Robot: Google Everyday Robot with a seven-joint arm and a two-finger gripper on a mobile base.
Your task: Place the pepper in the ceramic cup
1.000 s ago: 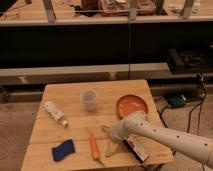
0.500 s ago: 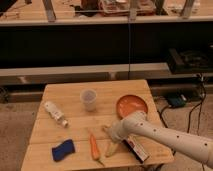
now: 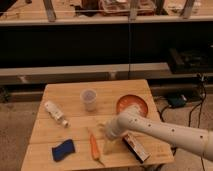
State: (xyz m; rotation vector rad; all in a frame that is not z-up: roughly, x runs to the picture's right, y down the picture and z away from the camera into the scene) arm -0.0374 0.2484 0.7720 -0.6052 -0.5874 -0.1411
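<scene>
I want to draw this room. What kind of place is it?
Probably a robot lab or workshop. A small wooden table holds practice things: the ceramic cup, the pepper, a blue sponge. The robot's pincer is beside the pepper, and cables lie on the floor.

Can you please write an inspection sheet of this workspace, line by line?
Surface: wooden table, slatted top.
Job's things: pepper lies on the table near the front edge; cup stands upright behind it, apart.
Clutter: blue sponge front left; white bottle lying on its side at left; orange bowl at right; dark box front right.
Gripper: gripper low over the table, just right of the pepper.
Cables: cables on the floor at right.
Surroundings: dark shelving behind the table.
</scene>
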